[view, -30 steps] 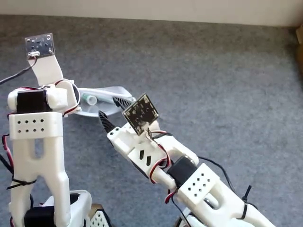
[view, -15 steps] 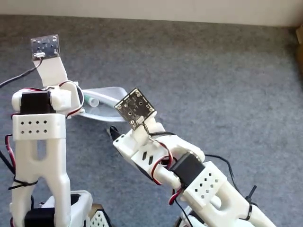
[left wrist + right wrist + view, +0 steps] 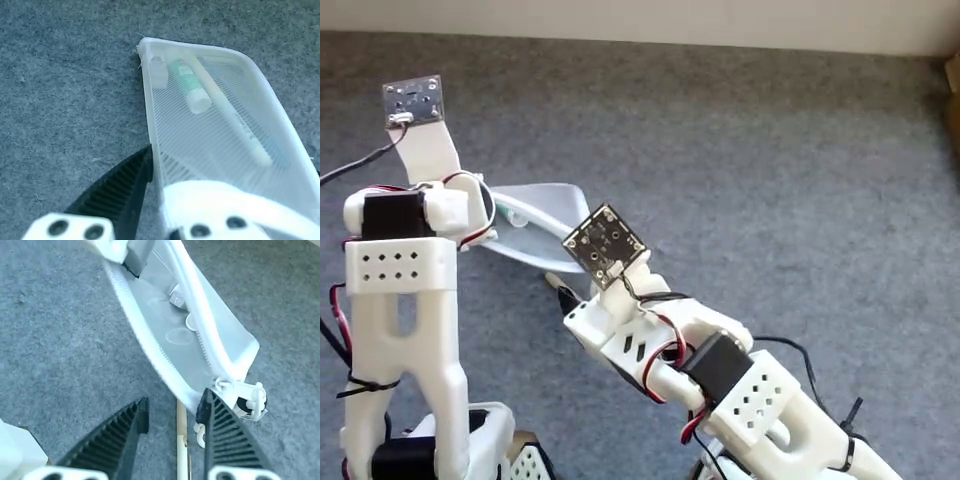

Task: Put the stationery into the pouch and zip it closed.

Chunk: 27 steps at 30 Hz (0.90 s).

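Observation:
A translucent white mesh pouch (image 3: pixel 220 125) is held up over grey carpet with a green-and-white tube (image 3: pixel 192 90) and a white pen (image 3: pixel 230 120) inside. My left gripper (image 3: pixel 152 167) is shut on the pouch's edge near its zipper side, at the left in the high view, where the pouch (image 3: pixel 542 205) sticks out past the arm. The pouch mouth (image 3: pixel 165 335) gapes open, with the zipper pull (image 3: pixel 245 400) at its end. My right gripper (image 3: pixel 174 402) is open just below that end, straddling a thin beige pencil (image 3: pixel 182 440) on the carpet.
Grey carpet (image 3: pixel 800 170) stretches far to the right of both arms. A pale wall edge (image 3: pixel 720 20) runs along the back. The right arm's body (image 3: pixel 720 380) crosses the near middle.
The right arm has drawn back toward the near side and lowered its gripper by the pouch's end. The left arm shifted slightly, tilting the pouch.

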Tool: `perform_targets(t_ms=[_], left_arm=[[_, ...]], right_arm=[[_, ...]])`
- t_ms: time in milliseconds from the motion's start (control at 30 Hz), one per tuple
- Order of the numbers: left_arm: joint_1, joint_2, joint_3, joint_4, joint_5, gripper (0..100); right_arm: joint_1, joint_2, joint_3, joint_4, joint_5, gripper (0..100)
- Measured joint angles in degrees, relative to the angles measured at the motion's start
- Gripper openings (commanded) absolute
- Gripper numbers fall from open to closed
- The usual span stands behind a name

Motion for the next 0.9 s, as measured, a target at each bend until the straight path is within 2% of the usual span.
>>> perform_targets(t_ms=[167, 333, 567, 733, 900], left_arm=[[-1.3, 0.0, 0.0, 0.0, 0.0, 1], [-5.8, 0.1, 0.0, -2.0, 0.3, 1], [-9.1, 0.1, 0.0, -2.9, 2.2, 1], [-10.9, 0.1, 0.0, -3.3, 2.4, 1], [-14.1, 0.1, 0.0, -4.2, 4.0, 1]], right_arm=[[0.1, -0.1, 1.1, 0.0, 0.0, 16.6], [0.4, 1.0, 5.7, 1.7, -0.2, 16.6], [-2.5, 1.8, 7.5, 1.8, -0.2, 16.6], [-2.4, 3.4, 9.9, -3.9, -0.2, 16.6], [-2.5, 14.7, 10.0, -11.3, -0.2, 16.6]])
